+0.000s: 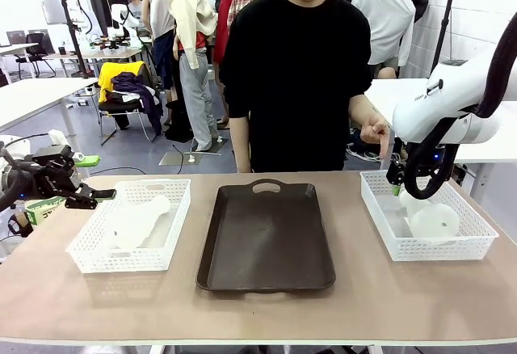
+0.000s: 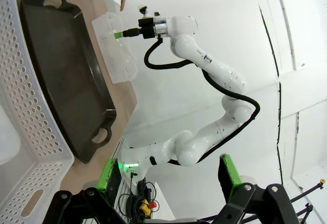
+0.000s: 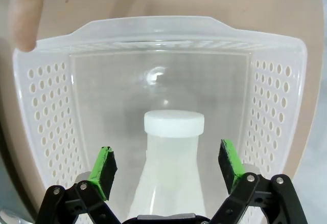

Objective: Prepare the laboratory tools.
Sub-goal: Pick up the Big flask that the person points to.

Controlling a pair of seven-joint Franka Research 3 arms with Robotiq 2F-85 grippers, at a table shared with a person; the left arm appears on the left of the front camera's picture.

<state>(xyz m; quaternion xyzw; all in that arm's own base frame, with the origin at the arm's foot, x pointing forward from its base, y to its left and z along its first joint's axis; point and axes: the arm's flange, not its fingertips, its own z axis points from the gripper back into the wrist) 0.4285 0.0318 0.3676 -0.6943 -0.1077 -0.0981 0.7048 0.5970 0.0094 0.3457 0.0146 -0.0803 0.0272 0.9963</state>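
1. Right of the tray (image 1: 266, 245), my right gripper (image 3: 167, 162) hangs inside the right basket (image 3: 276, 111). Its jaws are spread either side of a flask (image 3: 173, 132), clear of its neck.
2. Left of the tray, my left gripper (image 1: 101, 195) is spread wide just beside the left basket (image 1: 89, 257), where the second flask (image 1: 137, 223) lies on its side.
3. A person's hand (image 1: 373, 130) points down beyond the right basket.

right gripper (image 1: 396, 180) low over flask (image 1: 432, 221) in right basket (image 1: 481, 237)

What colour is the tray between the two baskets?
The tray is dark brown, plain and unpatterned; clearest in the front view.
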